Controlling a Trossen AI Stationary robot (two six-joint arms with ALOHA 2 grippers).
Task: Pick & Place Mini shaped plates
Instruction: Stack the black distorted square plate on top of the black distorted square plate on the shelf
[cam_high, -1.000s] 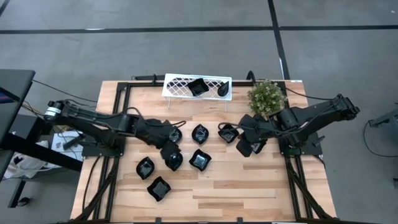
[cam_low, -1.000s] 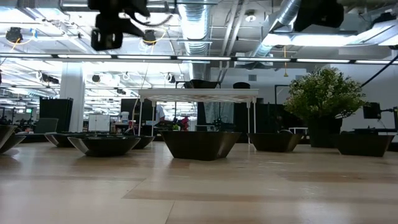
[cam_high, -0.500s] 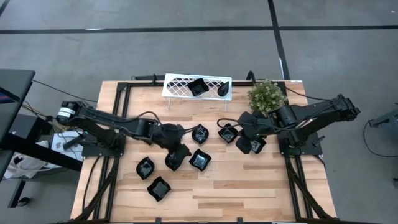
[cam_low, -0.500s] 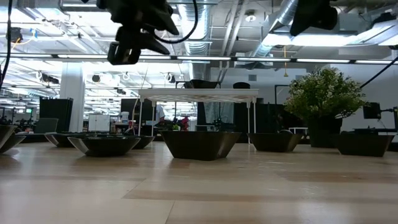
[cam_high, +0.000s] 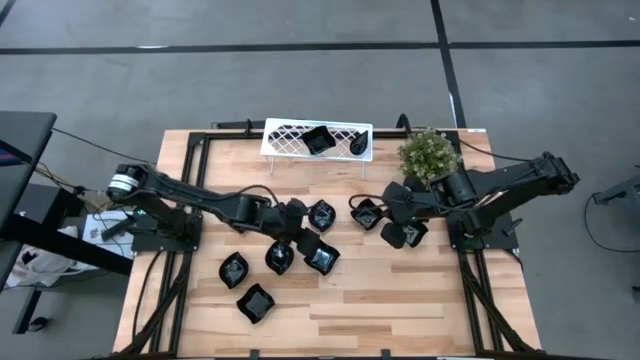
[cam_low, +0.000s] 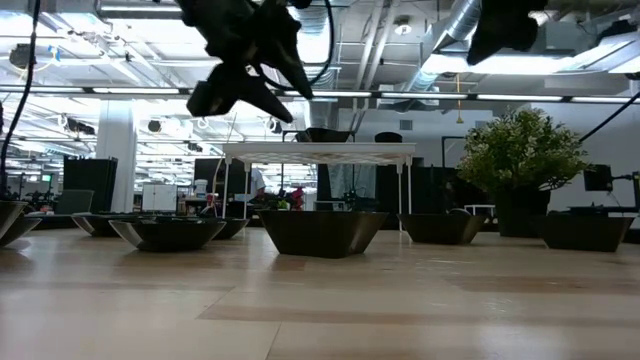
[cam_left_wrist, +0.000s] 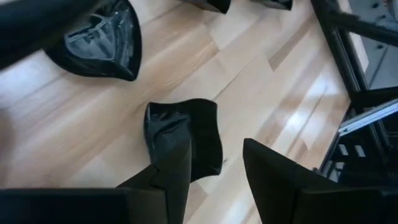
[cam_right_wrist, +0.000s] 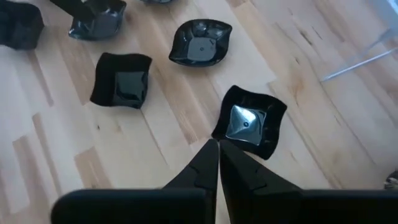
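Several glossy black mini plates lie bottom-down on the wooden table (cam_high: 400, 300); a square one (cam_high: 318, 140) and a narrow one (cam_high: 357, 147) sit on the white lattice rack (cam_high: 285, 138). My left gripper (cam_high: 303, 237) hangs open above the middle group. In its wrist view (cam_left_wrist: 214, 146) a square plate (cam_left_wrist: 199, 134) lies below its fingertips, untouched. My right gripper (cam_right_wrist: 217, 144) is shut and hovers near a wavy square plate (cam_right_wrist: 249, 123), which is also visible in the high view (cam_high: 367, 213). In the low view both grippers, left (cam_low: 250, 70) and right (cam_low: 505, 25), are well above the table.
A small green bushy plant (cam_high: 428, 155) stands at the far right, just behind my right arm. The rack stands on thin legs at the far edge. Black frame rails (cam_high: 190, 180) run along the table's left and right sides. Bare wood lies along the near edge.
My left gripper has moved toward the table's right, from over the plate at the left of the middle group to between the two near-middle plates, and it has tipped so its fingers slant. No plate has moved.
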